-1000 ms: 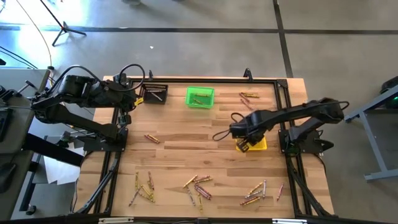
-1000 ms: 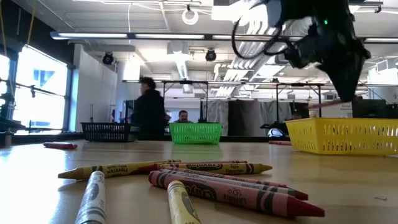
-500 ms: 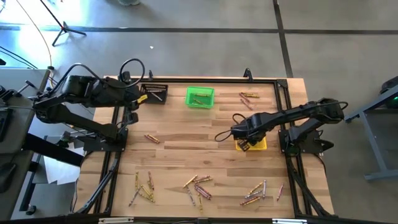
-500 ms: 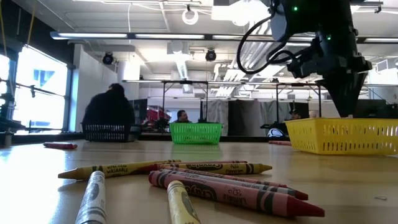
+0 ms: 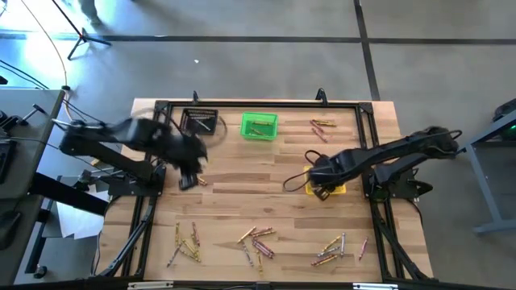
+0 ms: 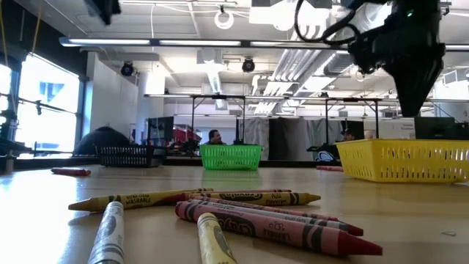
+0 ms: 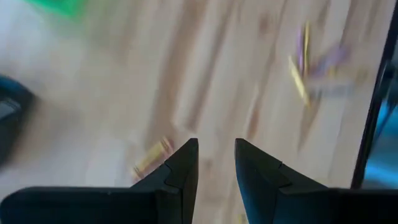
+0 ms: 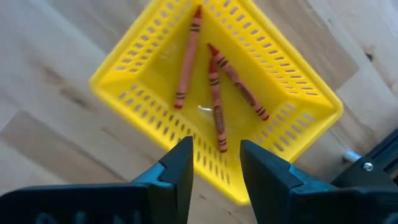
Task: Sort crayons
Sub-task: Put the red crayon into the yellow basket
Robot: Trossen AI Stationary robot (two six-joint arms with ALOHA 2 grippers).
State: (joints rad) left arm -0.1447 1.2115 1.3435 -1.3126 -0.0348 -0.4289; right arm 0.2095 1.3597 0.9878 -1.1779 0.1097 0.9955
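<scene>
Lying lengthwise, three red crayons fan apart in yellow bin.

Two dark jointed arms trailing looped black cables, wedge-shaped black jaws.

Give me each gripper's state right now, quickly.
Left gripper: open, empty, over the table.
Right gripper: open, empty, above the yellow bin.
</scene>
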